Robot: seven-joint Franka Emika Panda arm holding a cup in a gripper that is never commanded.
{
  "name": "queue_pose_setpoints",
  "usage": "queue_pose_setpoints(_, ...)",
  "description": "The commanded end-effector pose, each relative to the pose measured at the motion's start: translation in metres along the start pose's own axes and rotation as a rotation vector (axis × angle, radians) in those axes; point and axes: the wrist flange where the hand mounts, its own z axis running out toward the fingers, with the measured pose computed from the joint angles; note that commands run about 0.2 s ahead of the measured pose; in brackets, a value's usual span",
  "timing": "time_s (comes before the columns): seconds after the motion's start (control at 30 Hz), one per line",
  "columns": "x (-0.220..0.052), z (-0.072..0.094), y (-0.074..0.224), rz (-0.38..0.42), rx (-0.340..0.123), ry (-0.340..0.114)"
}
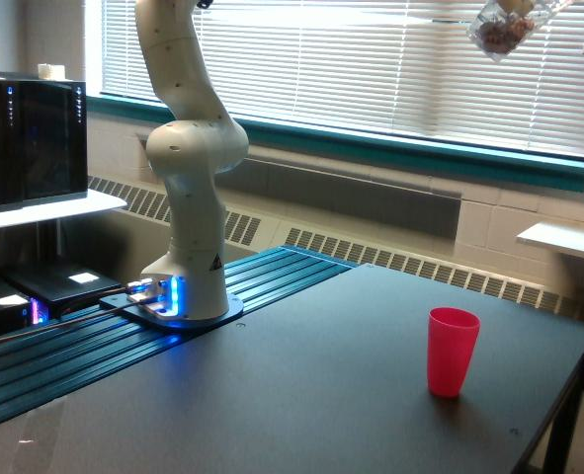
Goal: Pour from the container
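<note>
the clear cup (503, 27) hangs tilted at the top edge of the exterior view, toward its right, with dark brownish contents visible through its wall; the gripper that carries it lies almost wholly outside the frame, so whether it is spread or pinched cannot be told. far below the gripper and slightly toward the exterior view's left, the pink cup (453, 351) stands upright on the dark tabletop (301, 395), well apart from the arm's base (188, 296).

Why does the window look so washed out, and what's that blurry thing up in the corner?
In the exterior view, daylight through the white slatted blinds overexposes the window; the clear plastic cup with brownish contents, top right, is soft and cut by the frame edge; the opaque pink plastic cup on the dark matte table stays sharp.
</note>
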Motion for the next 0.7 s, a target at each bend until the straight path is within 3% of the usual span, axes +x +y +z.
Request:
queue_pose_setpoints(0.03, 0.002, -0.006, -0.013, 0.137, 0.025, 0.013)
queue_pose_setpoints(0.23, 0.02, -0.011, 0.001, 0.227, -0.01, 0.032)
queue_pose_setpoints(0.3, 0.014, -0.009, -0.002, 0.196, -0.047, 0.03)
queue_pose_setpoints(0.5, 0.01, 0.002, 0.02, 0.332, -0.069, -0.034)
queue_pose_setpoints(0.6, 0.001, 0.01, 0.026, 0.36, -0.101, -0.07)
queue_pose_setpoints(0.7, -0.006, 0.015, 0.027, 0.34, -0.14, -0.066)
